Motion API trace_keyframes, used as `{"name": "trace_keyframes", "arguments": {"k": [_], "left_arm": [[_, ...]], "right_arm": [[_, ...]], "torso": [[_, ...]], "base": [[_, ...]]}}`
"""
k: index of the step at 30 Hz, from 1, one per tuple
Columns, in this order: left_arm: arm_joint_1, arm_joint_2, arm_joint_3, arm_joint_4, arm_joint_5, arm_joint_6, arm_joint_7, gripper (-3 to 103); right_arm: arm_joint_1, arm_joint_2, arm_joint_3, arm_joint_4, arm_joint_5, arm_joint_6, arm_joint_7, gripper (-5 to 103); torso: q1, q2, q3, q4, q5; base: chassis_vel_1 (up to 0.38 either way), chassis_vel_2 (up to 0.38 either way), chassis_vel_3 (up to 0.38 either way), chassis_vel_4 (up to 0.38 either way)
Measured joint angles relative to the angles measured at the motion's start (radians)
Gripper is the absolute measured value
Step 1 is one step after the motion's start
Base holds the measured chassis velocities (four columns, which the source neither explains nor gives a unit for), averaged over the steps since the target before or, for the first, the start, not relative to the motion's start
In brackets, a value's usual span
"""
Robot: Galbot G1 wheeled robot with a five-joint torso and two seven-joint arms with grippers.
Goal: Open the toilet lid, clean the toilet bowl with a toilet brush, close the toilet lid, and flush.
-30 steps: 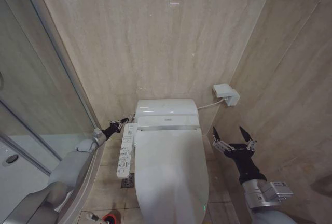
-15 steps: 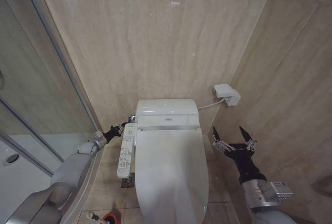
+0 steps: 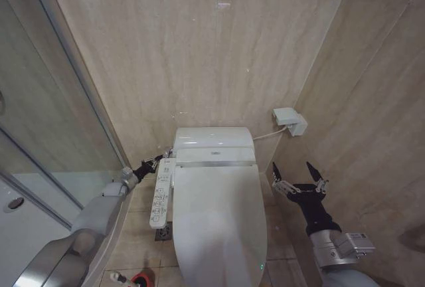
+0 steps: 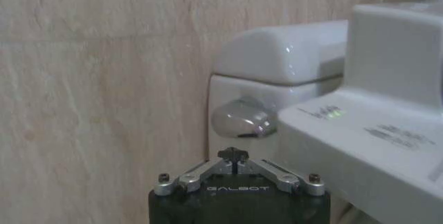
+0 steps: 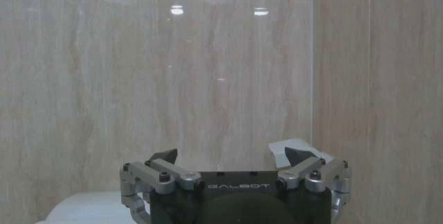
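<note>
Head view, catalogued largest to smallest.

- toilet lid (image 3: 219, 214): down flat, covering the toilet bowl; at 6 o'clock from the tank (image 3: 212, 137). Opening, brushing and closing judged finished, flush outstanding.
- side control panel (image 3: 159, 194): at 9 o'clock of the lid. Button labels too small to read; green lights (image 4: 332, 113) lit.
- left gripper (image 3: 151, 163): fingers together, at 10 o'clock of the lid, beside the tank. Tip moved down a little over the last second, elbow dropped lower.
- right gripper (image 3: 299, 175): fingers wide apart, idle at 3 o'clock of the lid.
- toilet brush (image 3: 123, 278): on the floor at 7 o'clock, in its red holder.
- chrome flush knob (image 4: 239, 120): left wrist view, just ahead of the closed tip, not touched.
- Writing: "GALBOT" on both gripper bodies.
</note>
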Motion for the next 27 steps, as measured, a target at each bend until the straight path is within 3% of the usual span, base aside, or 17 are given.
{"name": "trace_keyframes", "arguments": {"k": [6,13,15,16,17,19,20,27], "left_arm": [[0.048,0.015,-0.019,-0.034,-0.008,0.011,-0.022,0],[0.179,0.039,-0.134,-0.167,0.015,0.028,-0.094,0],[0.242,0.048,-0.198,-0.24,0.027,0.043,-0.166,0],[0.289,0.057,-0.235,-0.307,0.029,0.062,-0.23,0],[0.289,0.057,-0.235,-0.307,0.029,0.062,-0.23,0],[0.37,0.073,-0.285,-0.42,0.029,0.099,-0.323,0],[0.37,0.073,-0.285,-0.42,0.029,0.099,-0.323,0],[0.571,0.117,-0.363,-0.771,-0.006,0.193,-0.494,0]], "right_arm": [[0.0,0.0,0.0,0.0,0.0,0.0,0.0,100],[0.0,0.0,0.0,0.0,0.0,0.0,0.0,100],[0.0,0.0,0.0,0.0,0.0,0.0,0.0,100],[0.0,0.0,0.0,0.0,0.0,0.0,0.0,100],[0.0,0.0,0.0,0.0,0.0,0.0,0.0,100],[0.0,0.0,0.0,0.0,0.0,0.0,0.0,100],[0.0,0.0,0.0,0.0,0.0,0.0,0.0,100],[0.0,0.0,0.0,0.0,0.0,0.0,0.0,100]], "torso": [[0.0,0.0,0.0,0.0006,0.0001],[0.0,0.0,0.0,0.0005,-0.0002],[0.0,0.0,0.0,0.0002,-0.0002],[0.0,0.0,0.0,0.0003,-0.0002],[0.0,0.0,0.0,0.0003,-0.0002],[0.0,0.0,0.0,0.0003,-0.0002],[0.0,0.0,0.0,0.0003,-0.0002],[0.0,0.0,0.0,0.0001,-0.0001]], "base": [[0.0,0.0,0.0,0.0],[0.0,0.0,0.0,0.0],[0.0,0.0,0.0,0.0],[0.0,0.0,0.0,0.0],[0.0,0.0,0.0,0.0],[0.0,0.0,0.0,0.0],[0.0,0.0,0.0,0.0],[0.0,0.0,0.0,0.0]]}}
